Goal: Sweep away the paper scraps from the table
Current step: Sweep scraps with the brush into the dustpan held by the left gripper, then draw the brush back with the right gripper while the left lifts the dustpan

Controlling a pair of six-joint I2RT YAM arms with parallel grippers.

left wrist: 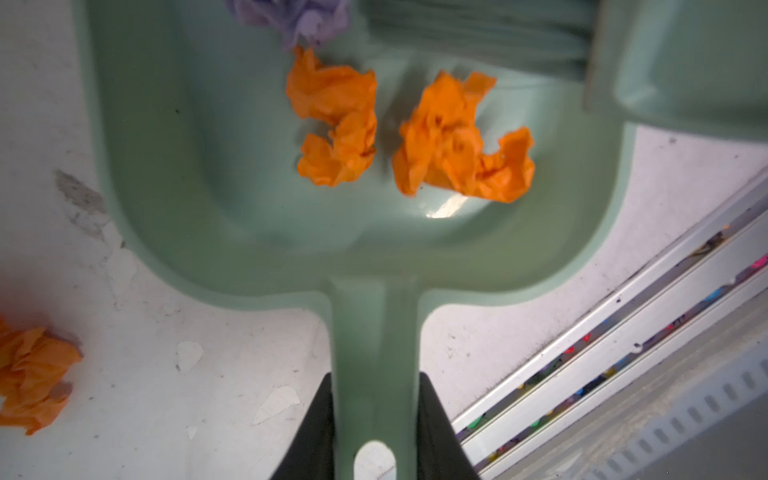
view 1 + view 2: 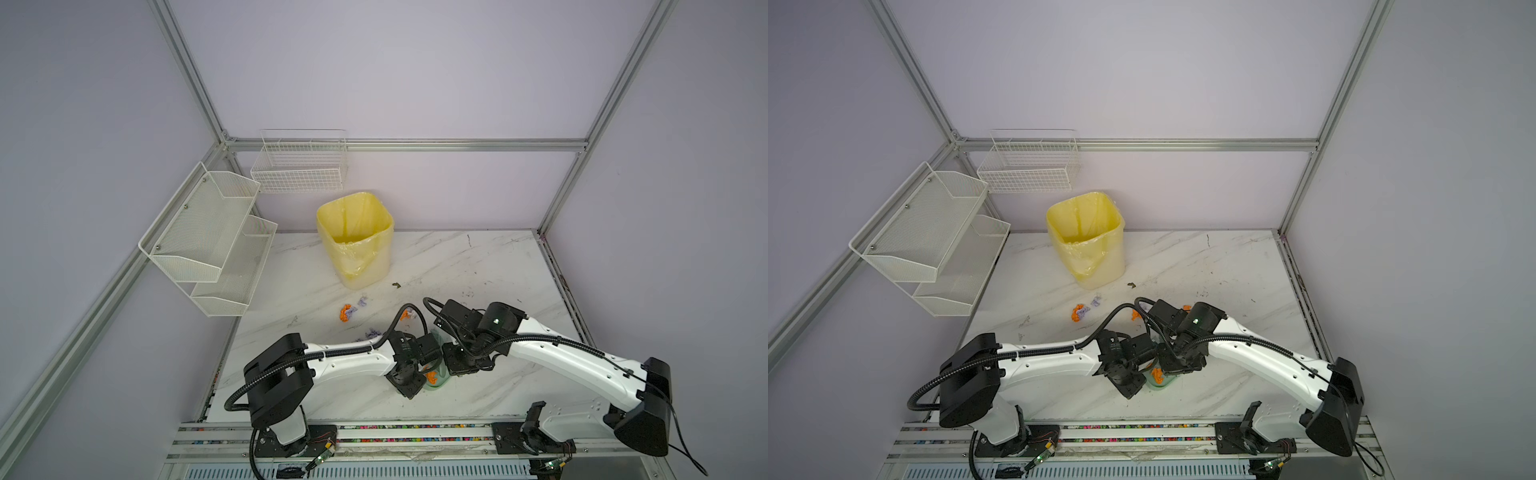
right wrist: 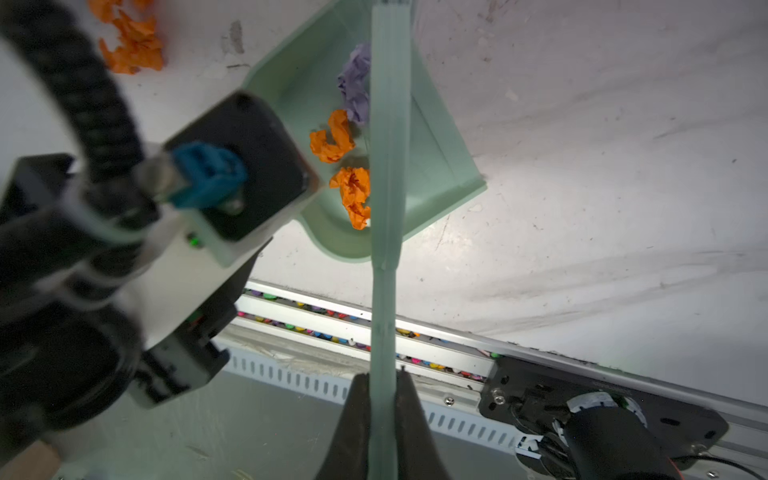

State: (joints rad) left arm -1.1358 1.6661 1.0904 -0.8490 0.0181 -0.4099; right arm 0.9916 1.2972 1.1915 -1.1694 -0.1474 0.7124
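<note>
Clearly the sweeping step is under way, and I judge it part done. The left jaws are clamped narrow on the handle of the green dustpan (image 1: 187, 145), whose tray lies just ahead of them on the surface (image 2: 478, 270). The right jaws are closed tight on the handle of the matching brush (image 3: 388, 187), and the brush head reaches out ahead of them across the tray.

Of the paper scraps, two orange wads (image 1: 332, 129) (image 1: 457, 141) and a lilac one (image 1: 299, 16) sit inside the tray. One orange wad (image 1: 29, 382) lies loose just beside the left jaws. An orange and lilac cluster (image 2: 345, 312) and more lilac bits (image 2: 374, 333) lie farther out beyond both jaws, toward the yellow-lined bin (image 2: 355, 239).

The next move probably calls for moving the tray lip toward the loose wads, keeping it flat on the surface, and drawing the brush in behind them. Tilting the tray would risk spilling the wads already inside.

No brand, label or writing is readable anywhere.
</note>
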